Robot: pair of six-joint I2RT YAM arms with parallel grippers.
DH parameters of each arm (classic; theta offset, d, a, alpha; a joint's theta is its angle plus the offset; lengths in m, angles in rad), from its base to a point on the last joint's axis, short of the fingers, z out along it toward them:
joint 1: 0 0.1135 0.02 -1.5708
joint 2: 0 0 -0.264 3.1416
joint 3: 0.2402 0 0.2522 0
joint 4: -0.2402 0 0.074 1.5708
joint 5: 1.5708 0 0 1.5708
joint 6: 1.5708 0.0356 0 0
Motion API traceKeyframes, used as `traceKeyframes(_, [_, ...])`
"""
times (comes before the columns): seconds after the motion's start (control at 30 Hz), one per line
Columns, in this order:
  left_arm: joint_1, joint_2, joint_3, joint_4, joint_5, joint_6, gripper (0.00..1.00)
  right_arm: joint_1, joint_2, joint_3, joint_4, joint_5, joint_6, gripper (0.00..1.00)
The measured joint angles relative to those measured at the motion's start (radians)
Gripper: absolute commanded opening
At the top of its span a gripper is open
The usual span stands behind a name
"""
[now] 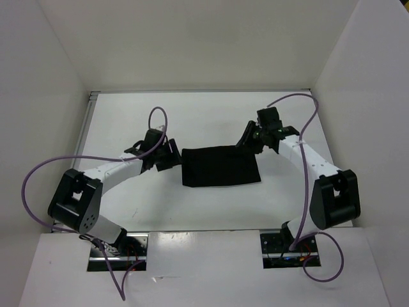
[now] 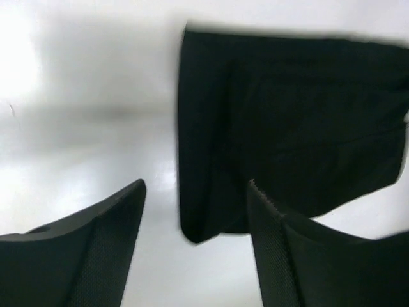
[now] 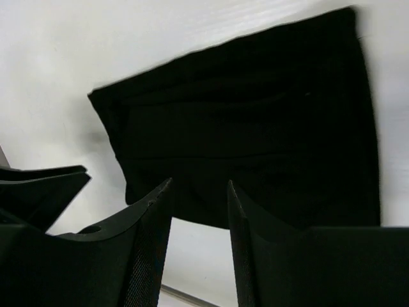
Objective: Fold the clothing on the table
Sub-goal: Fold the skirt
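Observation:
The clothing (image 1: 220, 166) is a small black cloth lying flat as a rough rectangle in the middle of the white table (image 1: 128, 121). My left gripper (image 1: 167, 155) stands just off its left edge and is open. In the left wrist view the cloth (image 2: 287, 121) lies ahead, its near corner between the spread fingertips of that gripper (image 2: 196, 185), which holds nothing. My right gripper (image 1: 248, 137) is open at the cloth's far right corner. In the right wrist view the cloth (image 3: 255, 128) lies beyond this empty gripper (image 3: 199, 182).
White walls (image 1: 38, 96) close in the table on the left, back and right. A thin metal rim (image 1: 86, 134) runs along the left edge. Purple cables (image 1: 38, 173) loop from both arms. The arm bases (image 1: 118, 246) sit at the near edge.

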Motion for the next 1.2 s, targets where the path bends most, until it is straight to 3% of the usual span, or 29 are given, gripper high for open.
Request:
traceKeyframes(0.07, [-0.011, 0.000, -0.044, -0.001, 0.020, -0.011, 0.50, 0.024, 0.043, -0.002, -0.002, -0.028, 0.003, 0.44])
traceKeyframes(0.13, [-0.026, 0.000, -0.067, 0.005, 0.045, -0.014, 0.42, 0.032, 0.098, 0.001, -0.003, -0.043, 0.003, 0.44])
traceKeyframes(0.43, [-0.047, -0.032, -0.075, 0.111, 0.124, -0.012, 0.40, 0.031, 0.426, 0.106, -0.024, -0.055, 0.000, 0.42])
traceKeyframes(0.87, [-0.095, -0.002, -0.079, 0.120, 0.125, -0.011, 0.35, 0.029, 0.479, 0.166, -0.032, -0.084, -0.005, 0.42])
traceKeyframes(1.2, [-0.150, -0.004, -0.109, 0.056, 0.015, -0.018, 0.35, 0.029, 0.485, 0.171, -0.032, -0.092, -0.004, 0.42])
